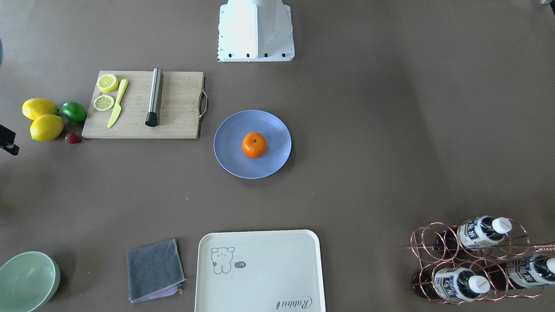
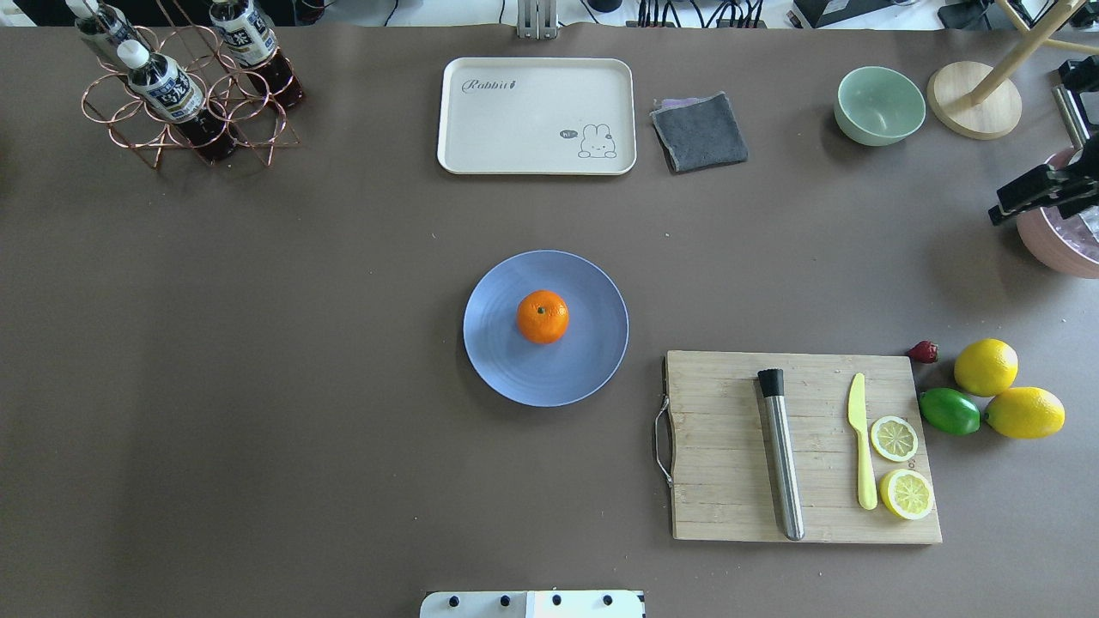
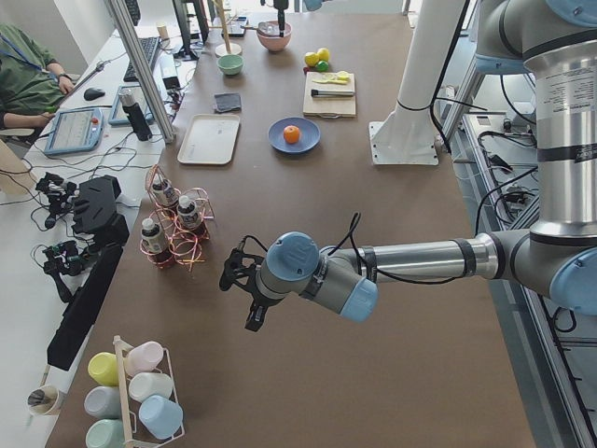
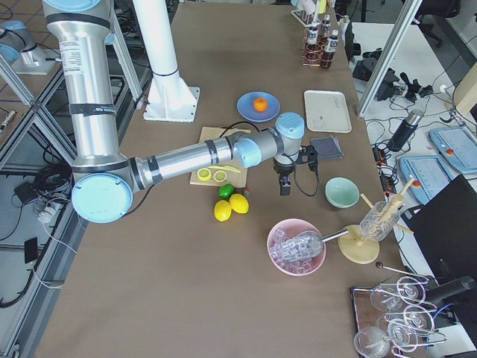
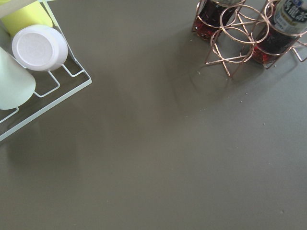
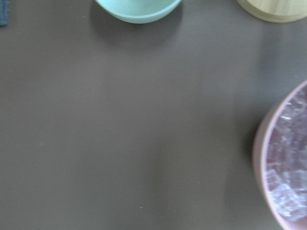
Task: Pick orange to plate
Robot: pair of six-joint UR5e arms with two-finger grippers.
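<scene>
The orange (image 2: 542,316) sits near the middle of the periwinkle-blue plate (image 2: 506,369), stem dimple up, with nothing touching it; it also shows in the front-facing view as the orange (image 1: 254,144) on the plate (image 1: 230,156). My right gripper (image 2: 1030,204) hovers at the table's far right edge beside the pink bowl, well away from the plate, and its two dark fingers stand apart with nothing between them. My left gripper (image 3: 244,294) hangs above bare table near the bottle rack, far from the plate; it is open.
A wooden cutting board (image 2: 730,446) holds a steel rod, a yellow knife and lemon slices. Lemons (image 2: 986,366), a lime (image 2: 949,411) and a strawberry lie beside it. A cream tray (image 2: 537,116), grey cloth (image 2: 699,130), green bowl (image 2: 879,105) and bottle rack (image 2: 180,94) line the far side.
</scene>
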